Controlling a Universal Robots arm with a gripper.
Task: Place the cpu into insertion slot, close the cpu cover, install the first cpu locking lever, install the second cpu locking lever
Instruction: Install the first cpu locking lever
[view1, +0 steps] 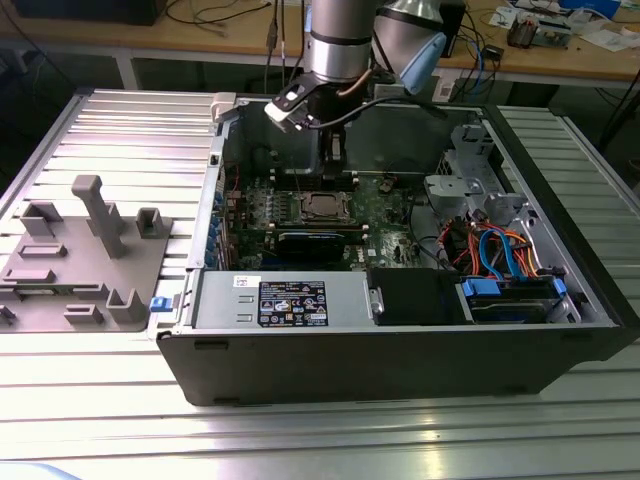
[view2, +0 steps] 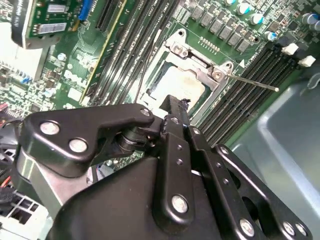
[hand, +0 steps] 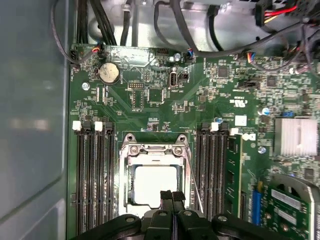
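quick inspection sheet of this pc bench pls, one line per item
surface: ribbed metal table, open computer case on it
job's things: cpu lies flat, framed by the cpu cover; thin locking lever sticks out free
clutter: grey fixture at the exterior view's left
grippers: gripper shut, close over the cpu
cables: orange and blue bundle inside the case
surroundings: wooden workbench behind, littered
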